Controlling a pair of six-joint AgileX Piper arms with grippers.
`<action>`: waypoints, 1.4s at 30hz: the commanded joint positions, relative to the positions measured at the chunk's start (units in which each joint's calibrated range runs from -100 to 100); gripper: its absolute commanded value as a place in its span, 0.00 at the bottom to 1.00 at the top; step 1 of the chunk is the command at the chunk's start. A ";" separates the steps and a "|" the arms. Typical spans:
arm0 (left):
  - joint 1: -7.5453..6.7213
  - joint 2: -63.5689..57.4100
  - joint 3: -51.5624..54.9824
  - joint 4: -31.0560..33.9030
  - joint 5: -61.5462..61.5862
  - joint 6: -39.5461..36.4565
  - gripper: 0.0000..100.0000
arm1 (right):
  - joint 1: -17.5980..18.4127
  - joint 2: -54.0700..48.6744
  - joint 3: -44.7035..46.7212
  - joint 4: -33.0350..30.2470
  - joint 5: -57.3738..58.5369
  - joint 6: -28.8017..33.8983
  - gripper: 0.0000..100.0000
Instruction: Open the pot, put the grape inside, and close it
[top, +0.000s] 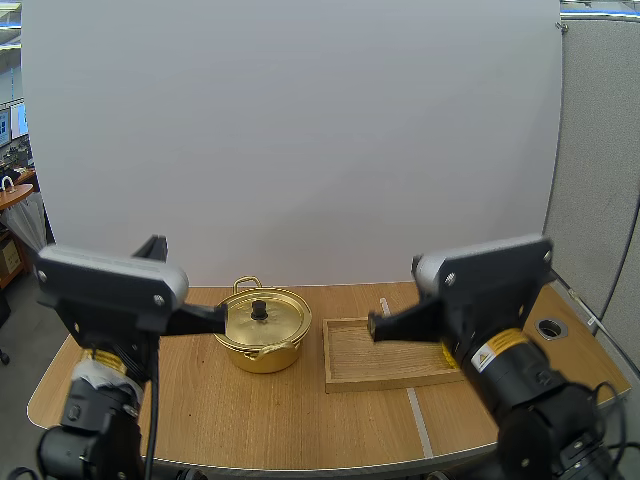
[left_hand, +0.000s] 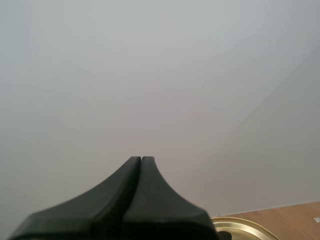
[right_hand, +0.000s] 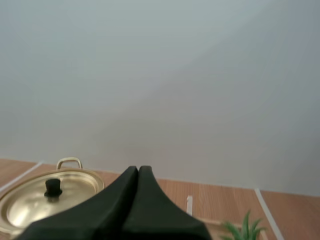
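Observation:
A gold pot stands on the table left of centre, its lid on, with a black knob on top. My left gripper hovers at the pot's left rim, and in the left wrist view its fingers lie shut together as one dark wedge beside the lid's edge. My right gripper hangs over the wooden tray's back left part, shut. Beyond it are the pot lid and spiky green leaves on the tray.
A white board stands behind the table. A strip of white tape runs along the tabletop in front of the tray. A round cable hole lies at the table's far right.

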 joint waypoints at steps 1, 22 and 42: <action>0.17 -0.22 4.48 0.32 -2.94 -0.13 0.00 | -0.30 -0.36 3.92 0.08 -2.55 -0.12 0.00; 0.33 -0.22 5.42 0.69 30.09 -6.59 0.00 | -1.71 -2.53 6.33 -0.78 18.49 -0.12 0.00; 0.66 -0.22 5.42 1.96 33.36 -11.91 0.00 | -3.21 -2.53 6.33 -1.68 22.01 -0.12 0.00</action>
